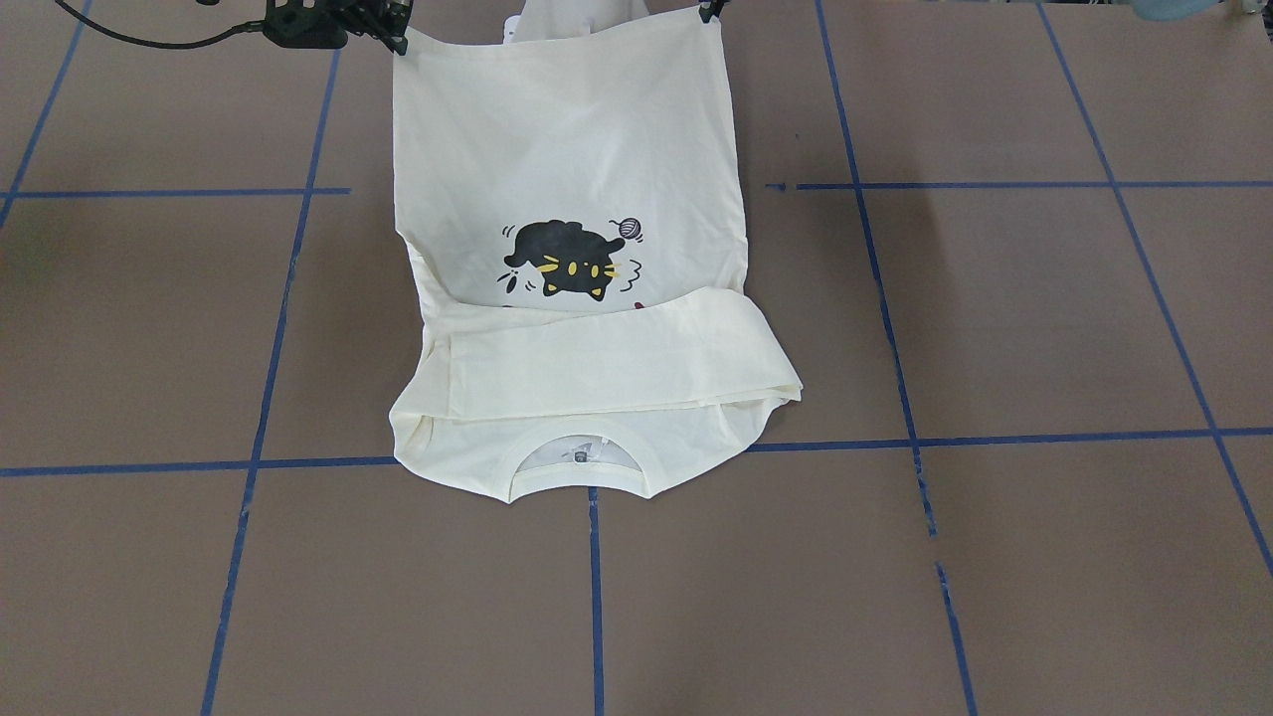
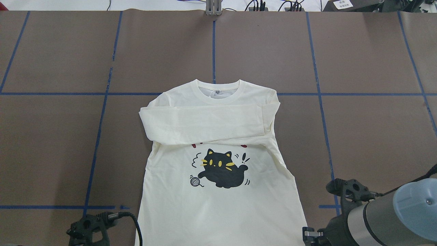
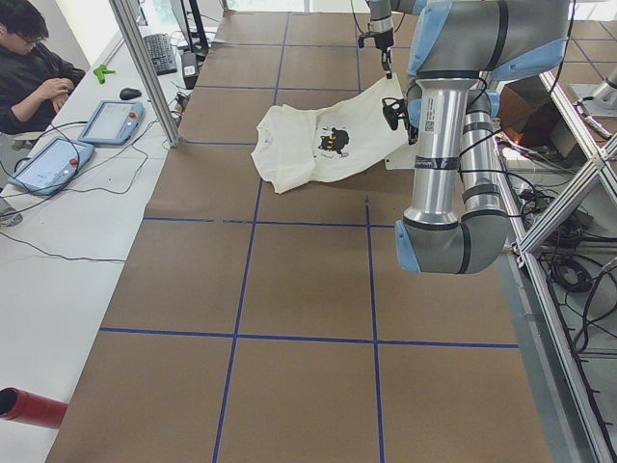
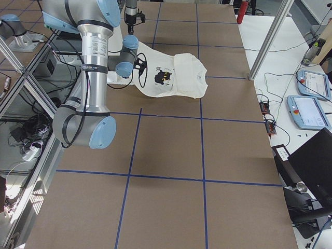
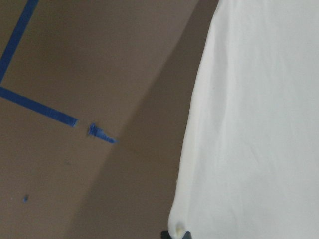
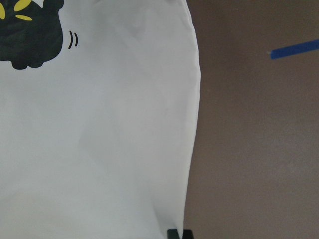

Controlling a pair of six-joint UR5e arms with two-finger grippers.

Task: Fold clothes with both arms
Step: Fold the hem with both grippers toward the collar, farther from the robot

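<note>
The cream shirt (image 2: 218, 116) lies face up on the brown table, collar away from the robot. Both sleeves (image 2: 205, 123) are folded across the chest, just above the black cat print (image 2: 222, 169). My left gripper (image 1: 710, 12) is shut on one hem corner, seen pinched in the left wrist view (image 5: 175, 233). My right gripper (image 1: 398, 42) is shut on the other hem corner (image 6: 178, 234). Both corners are held raised off the table, so the lower body of the shirt (image 3: 371, 121) slopes up toward the robot. The red lettering is almost all hidden under the sleeves.
Blue tape lines (image 2: 99, 136) grid the brown table top (image 2: 368, 136). A person (image 3: 34, 68) sits at a side bench with tablets (image 3: 106, 121), beyond an aluminium post (image 3: 145, 68). Cables and plugs (image 2: 259, 5) line the far table edge.
</note>
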